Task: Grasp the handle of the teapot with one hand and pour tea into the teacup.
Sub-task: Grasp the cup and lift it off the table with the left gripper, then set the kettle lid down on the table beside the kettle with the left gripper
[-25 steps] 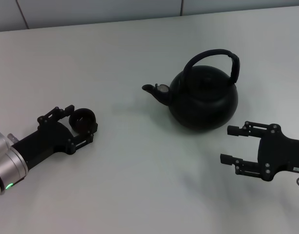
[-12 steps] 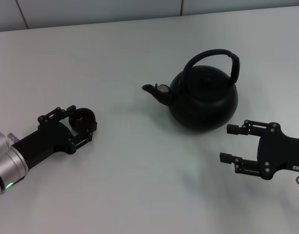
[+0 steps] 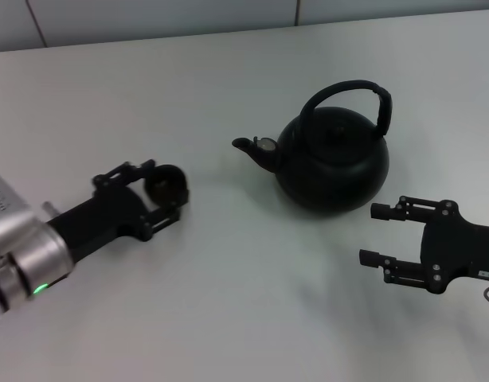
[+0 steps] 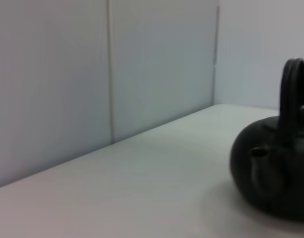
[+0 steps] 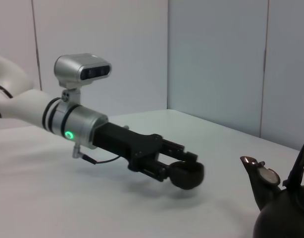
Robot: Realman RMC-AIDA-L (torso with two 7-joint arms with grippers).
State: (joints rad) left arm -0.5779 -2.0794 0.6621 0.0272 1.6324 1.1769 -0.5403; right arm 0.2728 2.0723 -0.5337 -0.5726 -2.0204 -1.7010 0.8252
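Teapot [image 3: 332, 163]: upright mid-table, spout [image 3: 252, 150] pointing to your left, handle [image 3: 348, 99] arching spout-to-back. Cup [image 3: 166, 185]: clamped in your left gripper [image 3: 161, 191], lifted, left of the spout. Right gripper [image 3: 384, 235]: fingers spread, empty, just beside the pot's near right.

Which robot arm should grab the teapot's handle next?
Probably the right. The right gripper is open and empty beside the teapot, on the side away from its spout, near the handle. The left gripper is busy: it is shut on the teacup, held off the table.
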